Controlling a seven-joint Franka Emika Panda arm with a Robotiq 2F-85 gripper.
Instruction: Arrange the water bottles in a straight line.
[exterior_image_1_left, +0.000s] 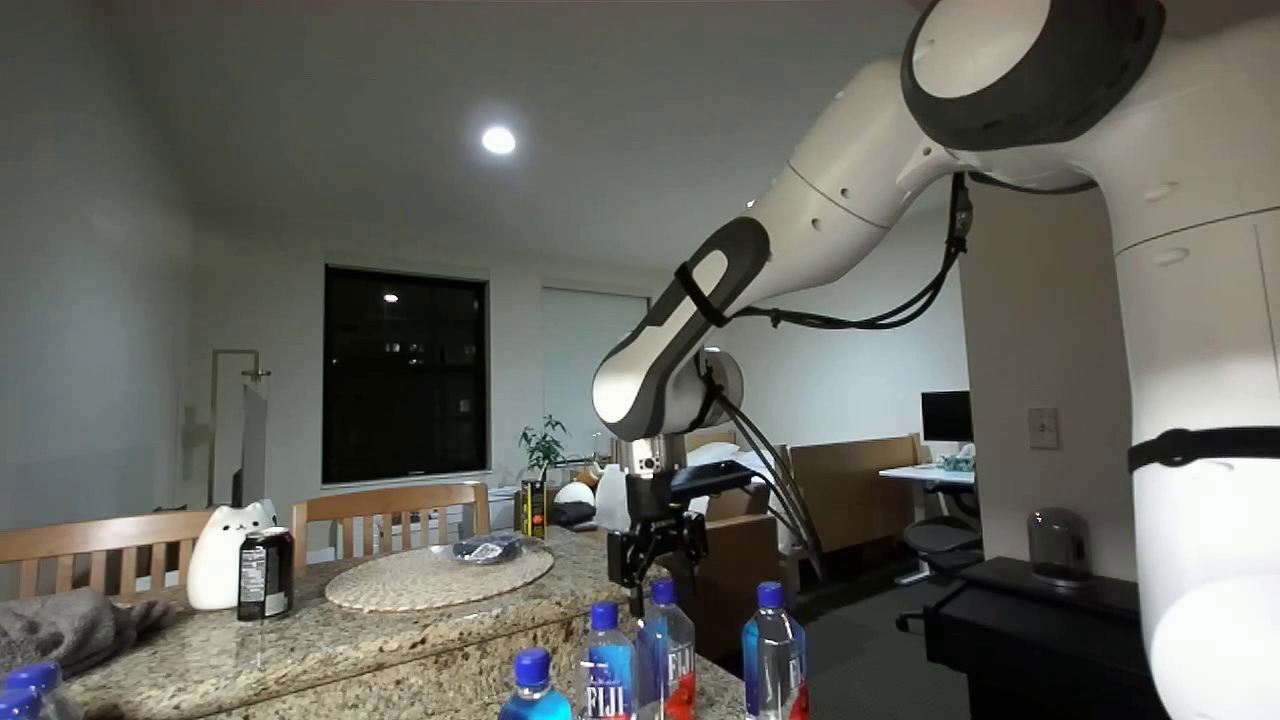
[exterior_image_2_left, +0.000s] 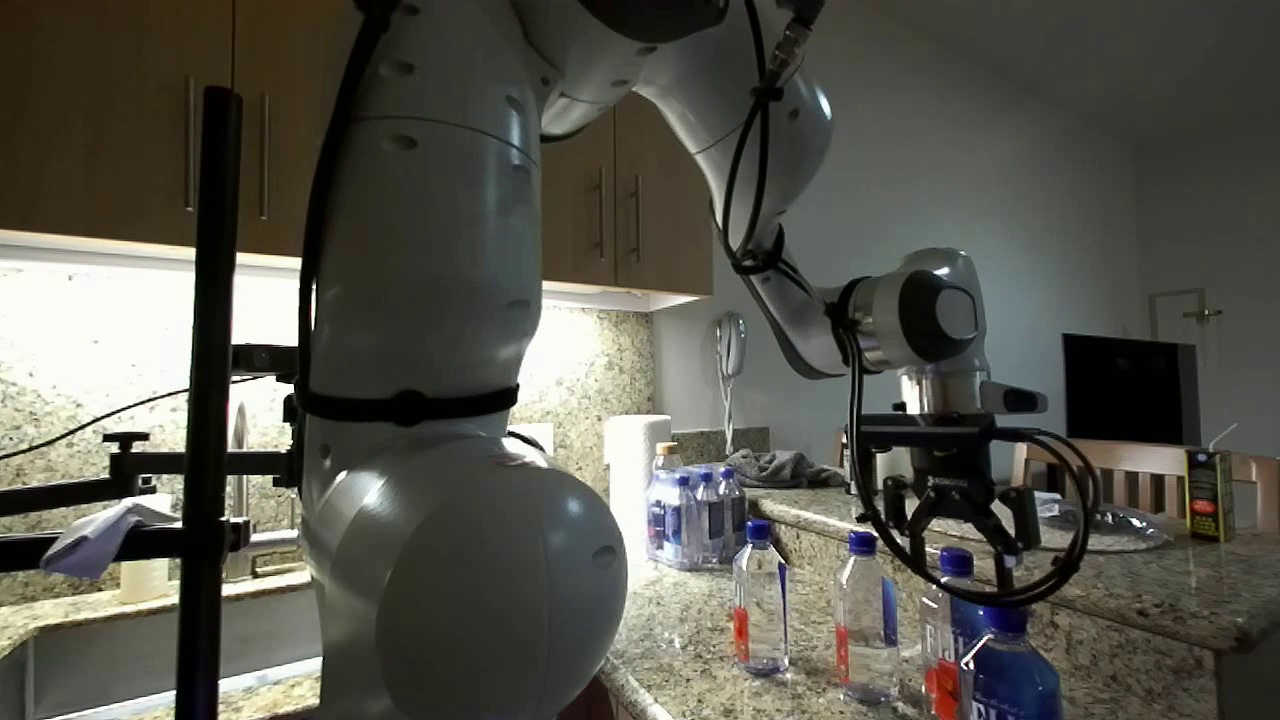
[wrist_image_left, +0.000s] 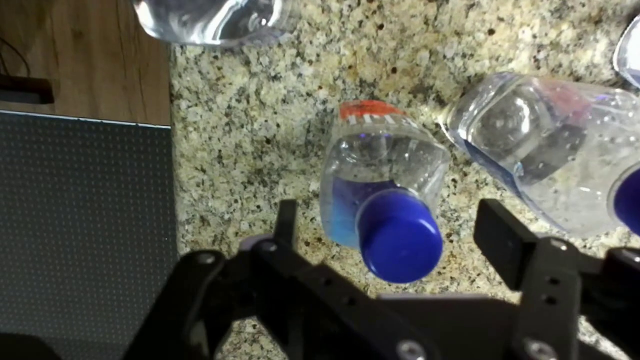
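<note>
Water bottles (exterior_image_2_left: 762, 610) are standing on the speckled granite table (exterior_image_2_left: 690, 620), the pincer (wrist_image_left: 392, 232) is hanging wide with 1 blue cap (wrist_image_left: 400, 237) between its jaws, and a ceiling light (exterior_image_1_left: 498, 140) is glowing.

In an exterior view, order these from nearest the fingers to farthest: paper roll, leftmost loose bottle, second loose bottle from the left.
1. Second bottle: lower, picture-left of the fingers.
2. Leftmost bottle: farther left, standing apart from the second.
3. Paper roll: farthest left, well behind both bottles.
</note>
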